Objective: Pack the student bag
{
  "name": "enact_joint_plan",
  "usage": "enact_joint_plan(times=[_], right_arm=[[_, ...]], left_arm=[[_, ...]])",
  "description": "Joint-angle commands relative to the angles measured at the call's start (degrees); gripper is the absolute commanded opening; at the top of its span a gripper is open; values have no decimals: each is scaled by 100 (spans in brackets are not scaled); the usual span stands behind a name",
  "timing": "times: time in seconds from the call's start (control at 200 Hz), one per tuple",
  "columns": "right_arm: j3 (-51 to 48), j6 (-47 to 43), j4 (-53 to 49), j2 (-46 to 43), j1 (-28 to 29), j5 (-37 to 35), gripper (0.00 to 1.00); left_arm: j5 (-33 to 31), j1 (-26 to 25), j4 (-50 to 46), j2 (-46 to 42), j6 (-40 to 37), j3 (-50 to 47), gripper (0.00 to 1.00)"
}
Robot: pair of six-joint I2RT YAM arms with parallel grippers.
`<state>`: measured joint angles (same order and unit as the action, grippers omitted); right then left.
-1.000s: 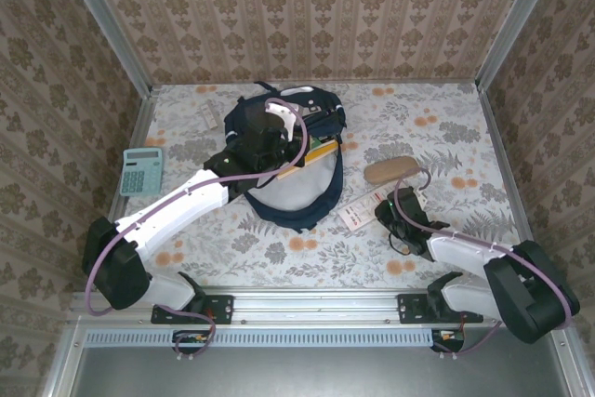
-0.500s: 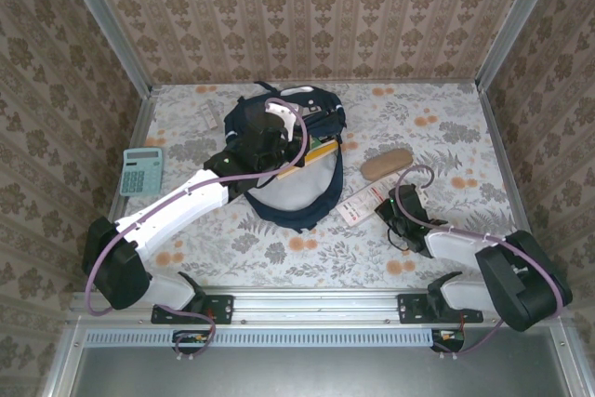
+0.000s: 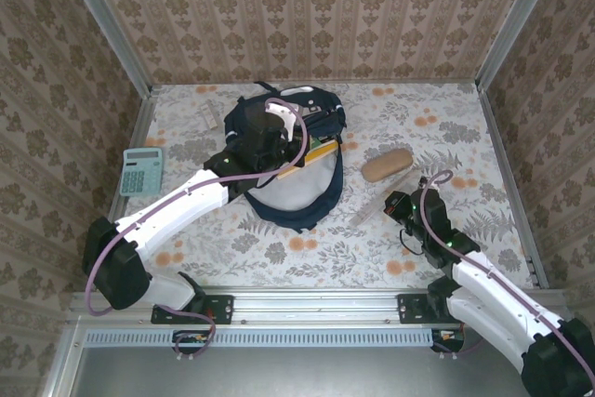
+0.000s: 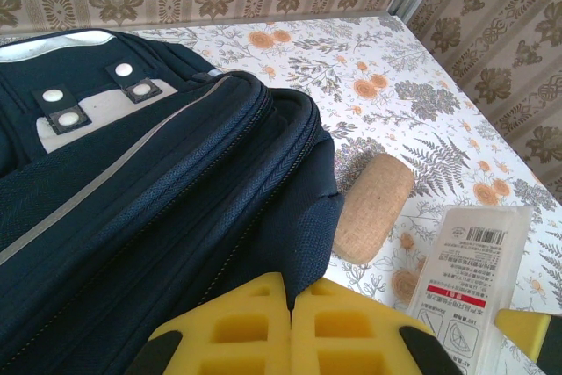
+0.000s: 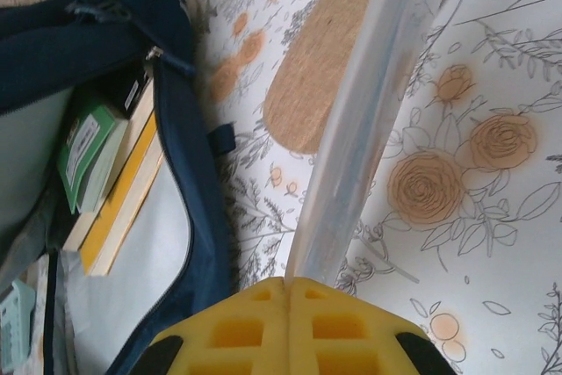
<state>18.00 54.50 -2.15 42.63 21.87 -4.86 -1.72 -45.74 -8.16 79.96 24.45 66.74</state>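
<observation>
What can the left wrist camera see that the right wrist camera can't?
Left wrist: the bag's outside, with its grey patch, and the packet's printed label. Right wrist: inside the open bag, a green box and yellow books, with the packet edge-on in the right pincer. Both: the bag, the packet, the brown case and the flowery table.

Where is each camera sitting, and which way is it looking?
Top external: high behind the robot, looking down on the table, student bag, left arm and right arm.
Left wrist: at the bag, facing the far right corner; the left hand shows at the bottom.
Right wrist: low over the table, looking along the clear packet held in the right hand.
Shared: both wrist views show the cork case.
</observation>
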Motion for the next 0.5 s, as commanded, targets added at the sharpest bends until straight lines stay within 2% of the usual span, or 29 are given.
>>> enact_joint_plan(times=[0.0, 0.175, 0.495], right_arm=[[278, -369, -40, 177, 11, 642, 0], [537, -497, 447, 554, 243, 1094, 0], [1317, -294, 1273, 1164, 983, 1102, 0]], left_arm=[[183, -58, 309, -262, 38, 204, 2], [179, -55, 315, -258, 33, 206, 2], [177, -51, 315, -245, 34, 209, 2]])
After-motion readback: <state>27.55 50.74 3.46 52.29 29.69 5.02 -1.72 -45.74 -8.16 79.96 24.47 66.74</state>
